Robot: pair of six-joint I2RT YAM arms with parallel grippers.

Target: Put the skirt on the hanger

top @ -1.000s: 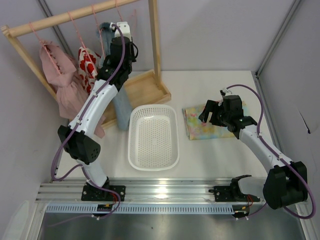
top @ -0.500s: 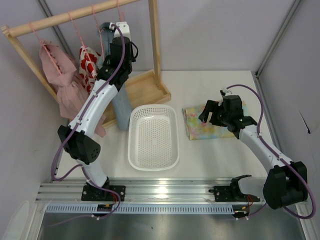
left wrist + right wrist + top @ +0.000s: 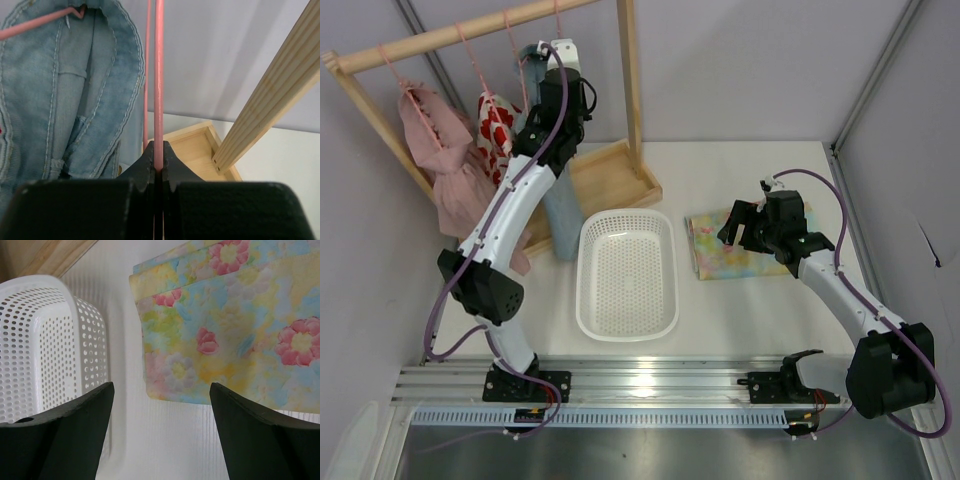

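Note:
The skirt [image 3: 745, 248] lies folded flat on the table at the right; it is pale yellow and turquoise with pink flowers, and fills the upper right of the right wrist view [image 3: 225, 325]. My right gripper [image 3: 733, 232] is open and empty, hovering over the skirt's left edge [image 3: 161, 389]. My left gripper [image 3: 558, 47] is raised to the rack and shut on the thin pink wire of the hanger [image 3: 159, 75], which runs straight up from the jaws. The hanger's hook [image 3: 558, 17] sits over the wooden bar.
A white perforated basket [image 3: 588, 240] stands mid-table, left of the skirt [image 3: 50, 340]. The wooden rack bar [image 3: 450, 35] carries a pink garment [image 3: 435, 150], a red-and-white garment [image 3: 495, 125] and a blue denim garment [image 3: 60, 100]. The rack's wooden tray base [image 3: 610, 175] lies behind the basket.
My left gripper has closed on the hanger wire. The right arm and the skirt have not moved.

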